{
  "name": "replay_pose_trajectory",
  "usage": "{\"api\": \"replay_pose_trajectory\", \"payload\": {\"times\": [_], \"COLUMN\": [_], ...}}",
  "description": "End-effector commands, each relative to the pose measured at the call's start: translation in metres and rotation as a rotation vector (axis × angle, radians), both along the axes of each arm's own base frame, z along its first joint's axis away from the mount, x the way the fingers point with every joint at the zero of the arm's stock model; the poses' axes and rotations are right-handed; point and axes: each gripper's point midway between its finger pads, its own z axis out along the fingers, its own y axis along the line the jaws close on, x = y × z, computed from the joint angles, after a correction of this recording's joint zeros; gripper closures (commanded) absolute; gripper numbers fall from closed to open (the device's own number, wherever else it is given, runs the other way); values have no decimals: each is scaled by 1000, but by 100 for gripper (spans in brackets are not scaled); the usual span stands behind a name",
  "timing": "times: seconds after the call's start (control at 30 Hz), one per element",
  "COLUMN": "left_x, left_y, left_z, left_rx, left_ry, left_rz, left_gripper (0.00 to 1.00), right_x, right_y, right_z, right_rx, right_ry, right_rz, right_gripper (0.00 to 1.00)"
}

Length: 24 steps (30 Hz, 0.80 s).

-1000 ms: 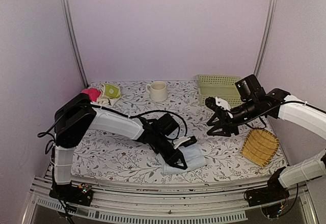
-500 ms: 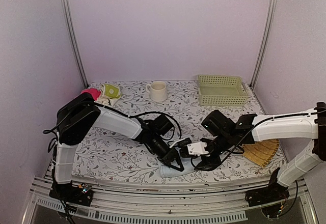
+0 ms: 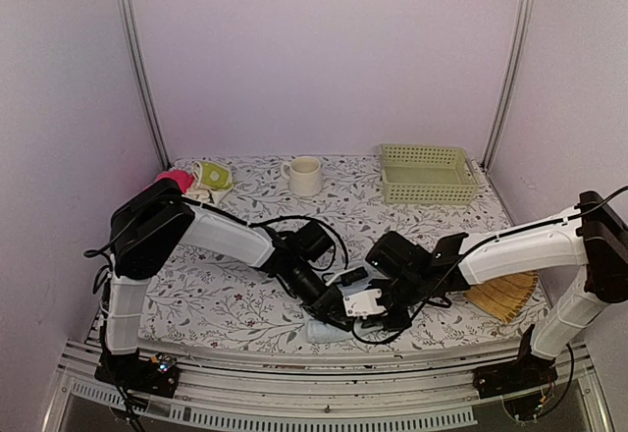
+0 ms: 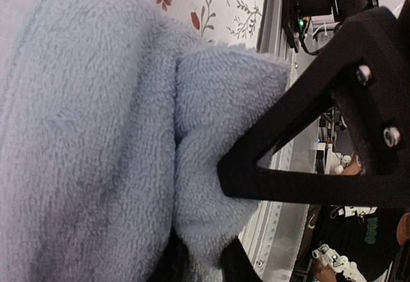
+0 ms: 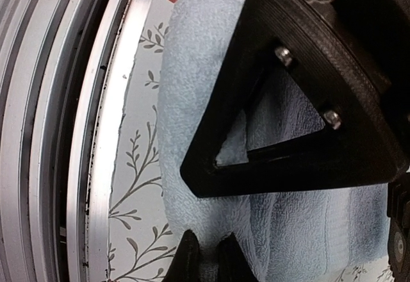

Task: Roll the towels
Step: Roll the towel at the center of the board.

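The pale blue towel point(image 3: 319, 332) lies bunched near the table's front edge, mostly hidden under both grippers in the top view. My left gripper point(image 3: 330, 310) comes in from the left and is shut on a fold of it. In the left wrist view the terry towel point(image 4: 83, 134) fills the frame, with cloth pinched in the gripper point(image 4: 202, 261). My right gripper point(image 3: 361, 314) comes in from the right. In its wrist view it point(image 5: 208, 256) is shut on the towel's point(image 5: 186, 45) near edge. The yellow-green patterned towel point(image 3: 212, 176) sits crumpled at the back left.
A cream mug point(image 3: 304, 175) and a green slatted basket point(image 3: 427, 174) stand at the back. A pink object point(image 3: 174, 179) lies beside the patterned towel. The yellow woven tray point(image 3: 502, 297) lies at the right. The metal front rail point(image 5: 64, 134) runs close beside the blue towel.
My right arm swung down from the back right to the blue towel and its jaws closed on the cloth. The left gripper kept its hold and stayed about where it was.
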Motion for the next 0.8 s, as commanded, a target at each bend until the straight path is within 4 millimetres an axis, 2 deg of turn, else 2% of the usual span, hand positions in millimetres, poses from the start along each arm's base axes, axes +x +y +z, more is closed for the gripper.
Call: {"api": "replay_pose_trajectory", "payload": {"times": [0.0,0.1,0.13,0.17,0.2,0.33,0.43,0.6,0.77], "left_x": [4,22,27,34,37,34,14,-15,-12], "left_y": [30,35,41,43,50,71,75,74,64], "left_z": [-33,-15,-11,8,15,46,62,74,61], "left_rx": [168,142,144,110,102,42,9,-48,51], "left_ry": [-50,-231,-285,-356,-406,-581,-792,-1008,-1153], "left_rz": [49,99,124,157,187,279,268,212,66], "left_gripper": [77,61,60,59,58,57,57,56,49], "right_x": [-14,-22,-23,-23,-23,-19,-14,1,8], "right_y": [-2,-4,-5,-3,-4,-1,1,7,8], "right_z": [-16,-14,-12,-9,-7,-1,-4,-12,-20], "right_rx": [-46,-43,-40,-30,-28,-11,-31,-51,-70], "right_ry": [74,194,244,293,342,551,676,850,1007], "right_rz": [24,15,6,-1,-13,-54,-80,-133,-184], "right_gripper": [94,95,96,96,96,96,97,97,96]}}
